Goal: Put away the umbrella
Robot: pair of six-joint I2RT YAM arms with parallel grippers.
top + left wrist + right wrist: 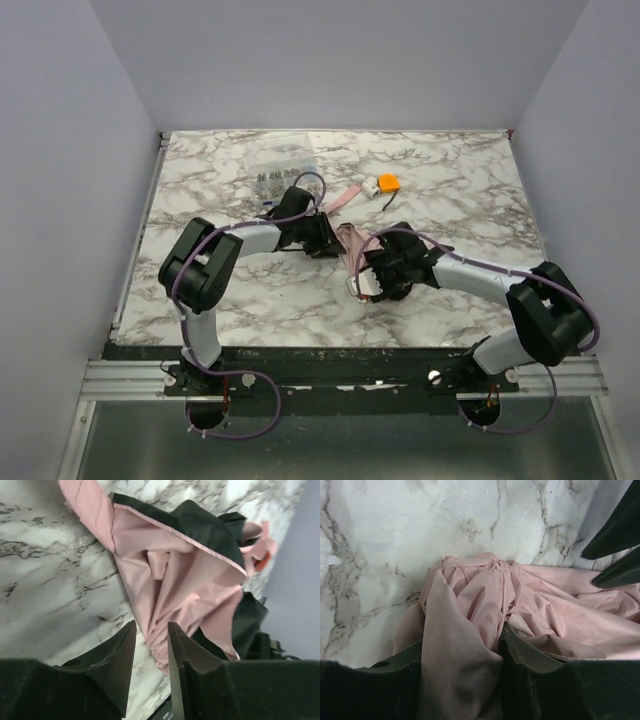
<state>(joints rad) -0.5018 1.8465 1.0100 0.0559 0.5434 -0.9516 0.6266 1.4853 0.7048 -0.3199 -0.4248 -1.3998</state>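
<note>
Umbrella crumpled on the counter, just on the arm-base side of the orange gadget: hold the right end effector clamped on bunched pink canopy, and push the left end effector, jaws slightly apart at a fold, grip unclear, deeper into cloth before gathering.

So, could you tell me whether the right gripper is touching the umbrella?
Touching. The right wrist view shows pink fabric of the umbrella bunched in the right gripper, pressed against both of its fingers.
</note>
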